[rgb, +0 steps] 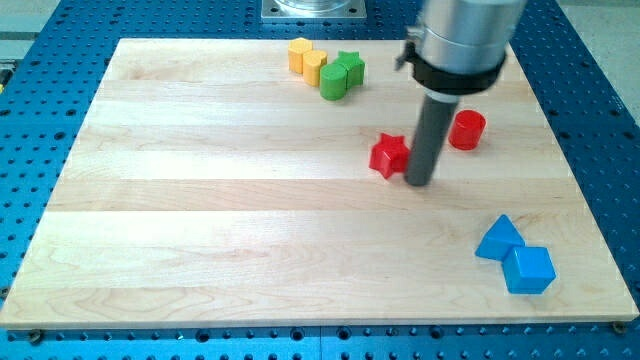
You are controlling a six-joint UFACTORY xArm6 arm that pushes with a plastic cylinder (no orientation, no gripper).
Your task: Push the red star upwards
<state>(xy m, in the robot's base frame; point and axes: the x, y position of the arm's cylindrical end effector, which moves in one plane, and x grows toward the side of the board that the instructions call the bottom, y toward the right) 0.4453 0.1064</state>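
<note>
One rod, no claw on this rig, so no claw state to tell. My tip [421,183] sat touching the red star's [389,155] right side, mid-table [200,200]; red cylinder [466,130] lay right.
</note>
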